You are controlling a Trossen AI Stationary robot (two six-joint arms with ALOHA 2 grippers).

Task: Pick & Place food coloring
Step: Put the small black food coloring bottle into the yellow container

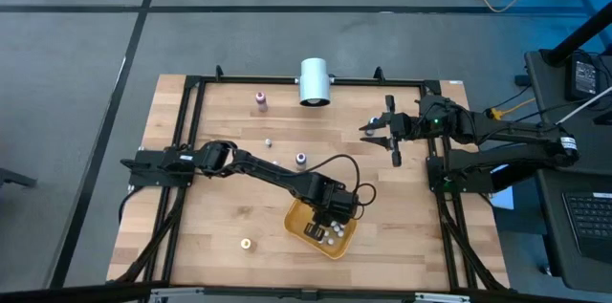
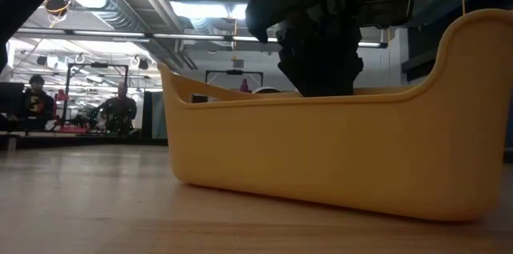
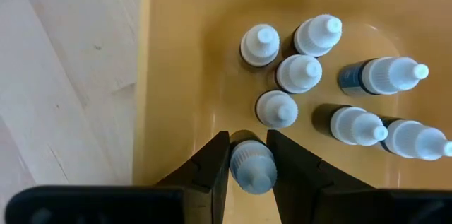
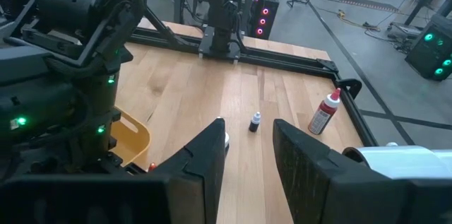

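Left gripper (image 3: 248, 155), fingers pinched on a whitish-capped food coloring bottle (image 3: 251, 166), sits low inside the orange tray (image 1: 298, 217) among bottles already placed, likely about to release; right gripper (image 4: 247, 155) waits far right, slightly parted, apparently empty.

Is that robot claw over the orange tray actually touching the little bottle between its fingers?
Touching. The left wrist view shows the left gripper with both dark fingers pressed against the sides of a white-capped bottle, no gap, inside the orange tray.
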